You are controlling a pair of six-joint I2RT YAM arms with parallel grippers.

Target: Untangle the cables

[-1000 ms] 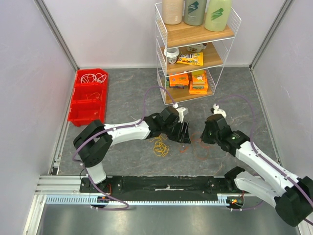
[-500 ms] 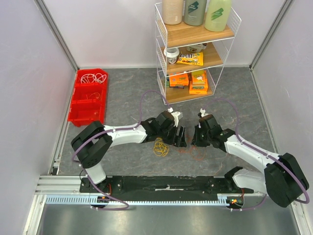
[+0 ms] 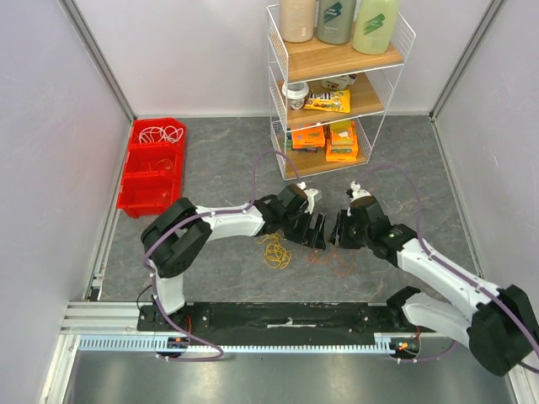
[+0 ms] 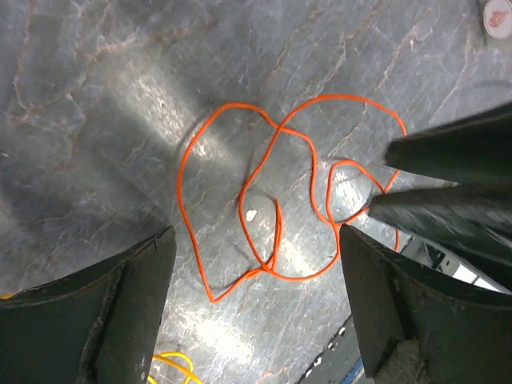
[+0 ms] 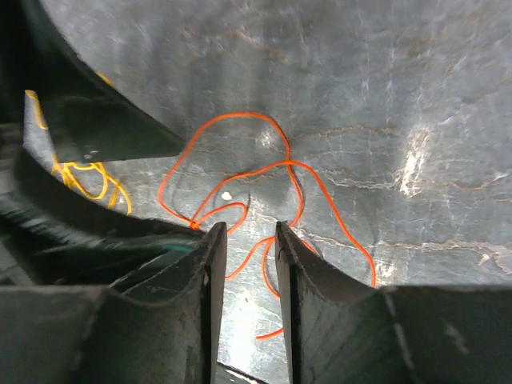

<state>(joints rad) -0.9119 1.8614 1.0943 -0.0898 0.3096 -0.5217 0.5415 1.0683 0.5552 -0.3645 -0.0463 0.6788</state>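
An orange cable (image 4: 264,200) lies in loose crossing loops on the grey floor; it also shows in the top view (image 3: 330,259) and the right wrist view (image 5: 240,160). A yellow cable (image 3: 274,250) lies coiled to its left. White cables (image 3: 160,133) sit in the red bin (image 3: 152,181). My left gripper (image 3: 313,231) hovers over the orange loops, jaws wide open and empty (image 4: 254,236). My right gripper (image 3: 340,232) faces it, low over the same cable, jaws a narrow gap apart with an orange strand running between them (image 5: 246,228).
A white wire shelf rack (image 3: 330,93) with boxes and bottles stands behind the grippers. The red bin is at the far left by the wall. Purple arm cables arc over both arms. The two grippers are almost touching each other.
My right gripper has moved left over the orange cable, close to the left gripper. My left gripper has come down and opened wider.
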